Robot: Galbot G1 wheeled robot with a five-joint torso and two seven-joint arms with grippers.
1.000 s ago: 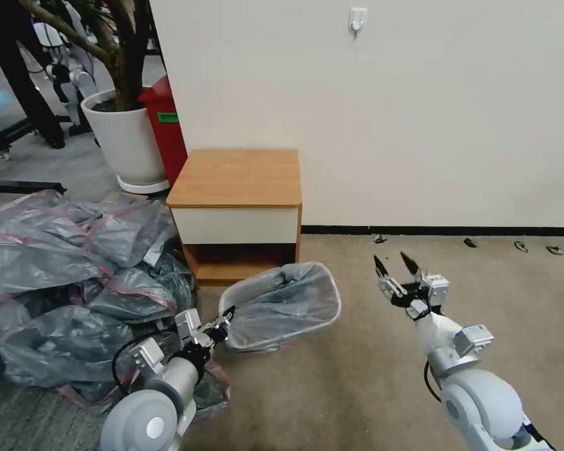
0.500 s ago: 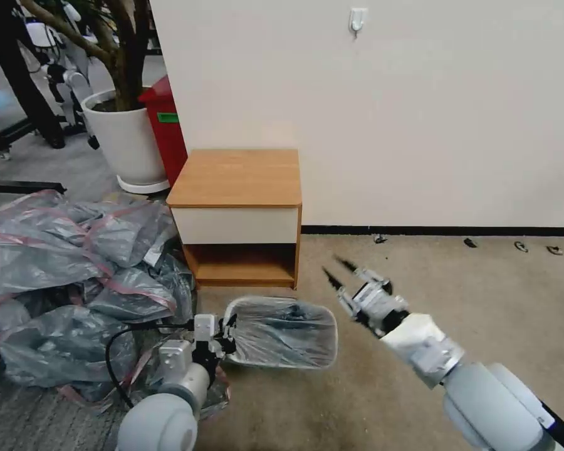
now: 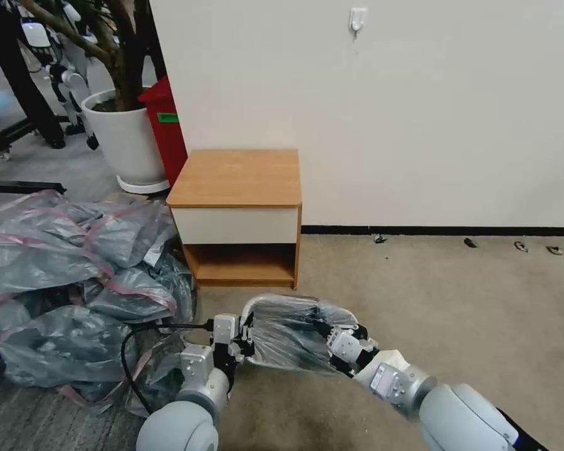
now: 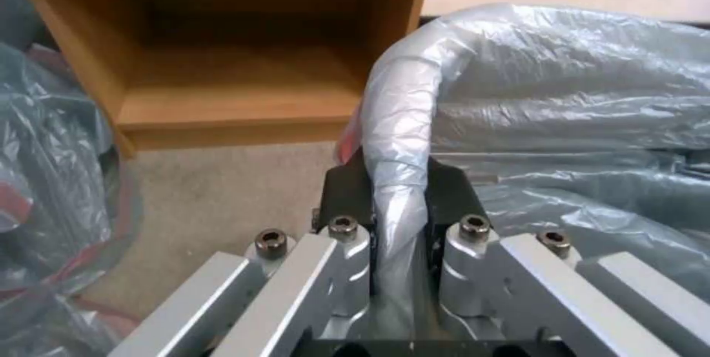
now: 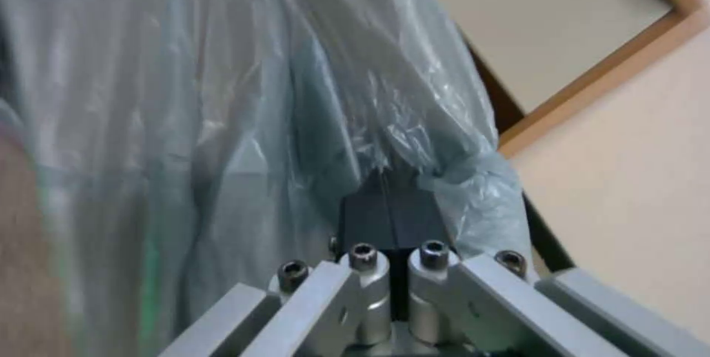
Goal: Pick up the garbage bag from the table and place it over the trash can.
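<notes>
The left gripper (image 3: 245,331) is pinching the bag-covered rim of the trash can (image 3: 250,305) at its left end; in the left wrist view its black fingers (image 4: 348,188) are pressing on either side of the wrapped rim, holding it tight. The right gripper (image 3: 332,335) is sitting at the can's right end, its two black pads (image 5: 388,213) meeting flat together with crinkled plastic bunching around their tips, so it is gripping a fold of the garbage bag (image 3: 288,332). The garbage bag is lying stretched over the trash can, covering its rim and side. The can is resting between the two grippers, on the beige carpet (image 3: 451,300), just in front of the counter (image 3: 238,178), whose top is bare wood. To the left, a heap of grey bags (image 3: 56,269) is sprawling on the floor beside the counter.
</notes>
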